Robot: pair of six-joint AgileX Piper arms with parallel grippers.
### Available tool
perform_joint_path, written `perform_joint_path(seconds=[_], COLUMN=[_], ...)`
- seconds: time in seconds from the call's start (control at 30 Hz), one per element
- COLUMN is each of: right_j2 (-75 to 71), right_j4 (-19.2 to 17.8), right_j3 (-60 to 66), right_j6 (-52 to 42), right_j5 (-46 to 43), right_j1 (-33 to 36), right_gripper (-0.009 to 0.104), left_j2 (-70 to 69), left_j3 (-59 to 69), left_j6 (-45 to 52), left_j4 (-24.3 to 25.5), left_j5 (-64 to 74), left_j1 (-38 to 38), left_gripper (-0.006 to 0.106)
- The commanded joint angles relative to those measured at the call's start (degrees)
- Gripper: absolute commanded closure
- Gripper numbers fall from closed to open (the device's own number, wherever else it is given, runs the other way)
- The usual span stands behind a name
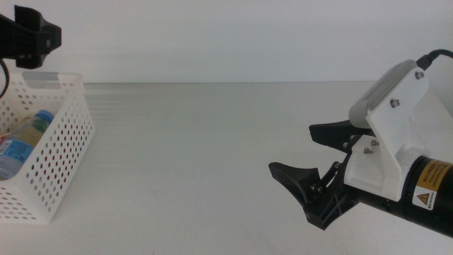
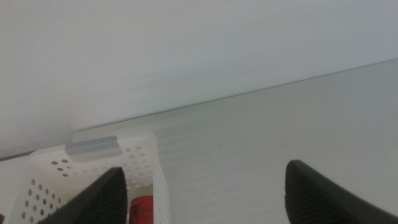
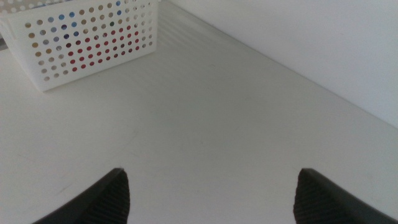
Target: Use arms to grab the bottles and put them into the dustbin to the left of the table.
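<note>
At the far left the white perforated dustbin [image 1: 60,152] sits on the table [image 1: 212,156], and the bottles are already inside it; the blue-capped water bottle [image 1: 18,145] lies against its right wall in the middle view, and the red soda can [image 2: 141,208] shows at the bin's floor in the left wrist view, its colour also glowing through the holes in the right wrist view; the yellow-liquid bottle cannot be picked out with certainty. The left gripper [image 2: 202,193] hangs above the bin's rim with jaws spread wide and nothing between them; I judge the drop is done, so the sound move is to lift straight up and draw back without snagging the grey handle piece [image 2: 92,146]. Across the bare middle of the table nothing remains to collect. At the near right the right gripper [image 1: 311,152] waits low over the table, its dark jaws parted wide and empty; it should stay clear of the other arm's path. The table is plain matte white, faintly streaked with light toward the far edge; behind it stands a blank pale wall.
</note>
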Motion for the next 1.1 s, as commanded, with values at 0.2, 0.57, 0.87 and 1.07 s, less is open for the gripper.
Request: perform_joint_path(seconds=[0.2, 0.57, 0.87, 1.07], right_j2=[-5.3, -18.8, -34.1, -46.6], right_j4=[0.8, 1.2, 1.2, 2.2], right_j3=[-1.2, -1.2, 8.2, 20.4], right_j6=[-0.3, -0.3, -0.3, -0.3], right_j5=[-4.3, -4.3, -4.4, -4.3], right_j1=[-4.5, -24.3, -33.3, -36.6], right_gripper=[0.016, 0.016, 0.016, 0.016], left_j2=[-2.8, -17.7, -33.7, -47.0], left_j3=[-0.8, 21.5, 40.4, 50.0], left_j6=[-0.7, -0.7, -0.7, -0.7], left_j4=[-0.3, -0.1, -0.2, -0.1], left_j5=[-4.6, -18.0, -17.7, -17.8], left_j1=[-0.1, -0.1, -0.1, -0.1], left_gripper=[0.021, 0.021, 0.021, 0.021])
